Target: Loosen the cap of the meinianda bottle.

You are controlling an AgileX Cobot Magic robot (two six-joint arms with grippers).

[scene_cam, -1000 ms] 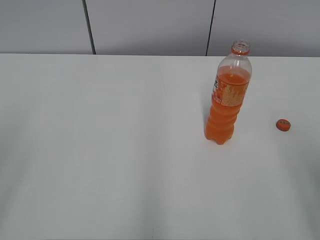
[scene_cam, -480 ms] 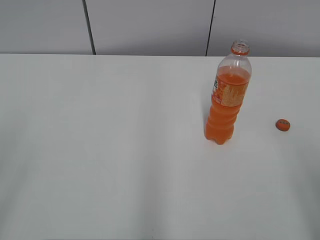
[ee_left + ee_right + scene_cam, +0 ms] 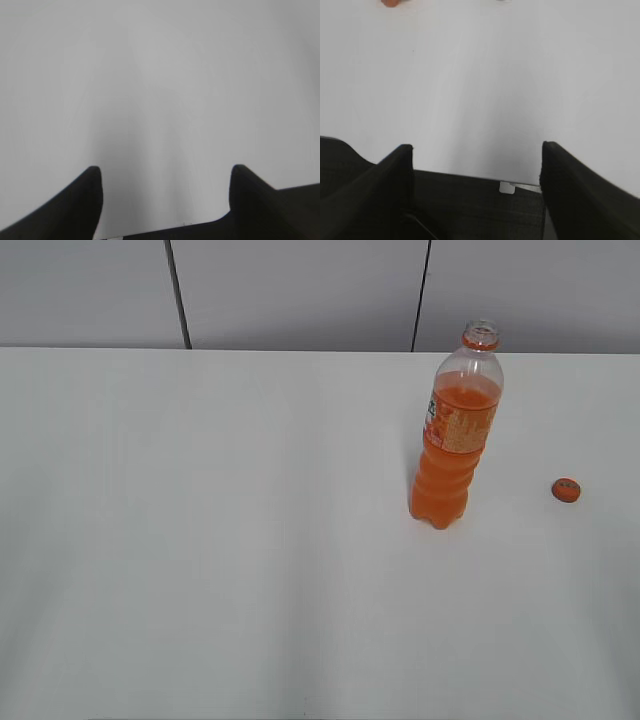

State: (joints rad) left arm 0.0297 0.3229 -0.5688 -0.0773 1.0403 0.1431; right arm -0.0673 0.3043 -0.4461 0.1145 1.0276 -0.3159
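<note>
Between the spread jaws of the left gripper (image 3: 162,175) lies only bare white table (image 3: 160,75); nothing stands ahead of them or to either side, so the way forward is free. The right gripper (image 3: 476,150), jaws likewise apart, has bare surface between and just ahead of its fingers too; far ahead and to the left of its jaws, at the top edge of the wrist view, a sliver of something orange shows, too cut off to name. In the exterior view only two things stand on the table: the upright meinianda bottle (image 3: 455,435) with its neck uncovered, and the cap (image 3: 566,490) lying well apart to its right, with passable room between them.
</note>
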